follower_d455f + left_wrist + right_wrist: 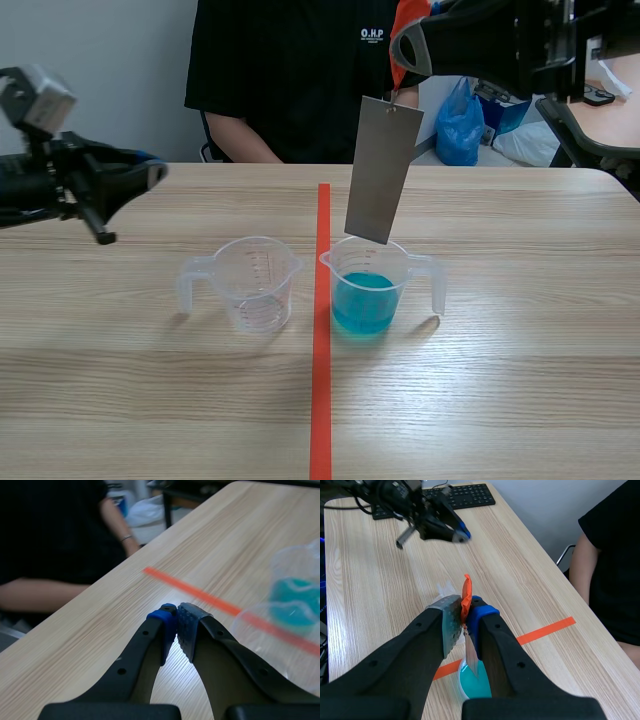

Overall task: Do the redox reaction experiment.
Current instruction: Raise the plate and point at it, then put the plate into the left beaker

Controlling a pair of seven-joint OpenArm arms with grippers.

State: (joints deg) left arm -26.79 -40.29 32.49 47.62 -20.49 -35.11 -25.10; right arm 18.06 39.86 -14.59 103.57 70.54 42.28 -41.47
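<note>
Dipping step: my right gripper (465, 611) clamps the metal strip (383, 170) hanging below it over the blue-filled cup (403, 278); I'd lower it straight next; left gripper (176, 625) closed, empty.

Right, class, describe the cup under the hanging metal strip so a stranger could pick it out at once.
Find the orange-red tape line down the table. Two clear handled cups flank it; the target cup stands on the right arm's side. Only it holds blue liquid; the other cup is empty.
</note>
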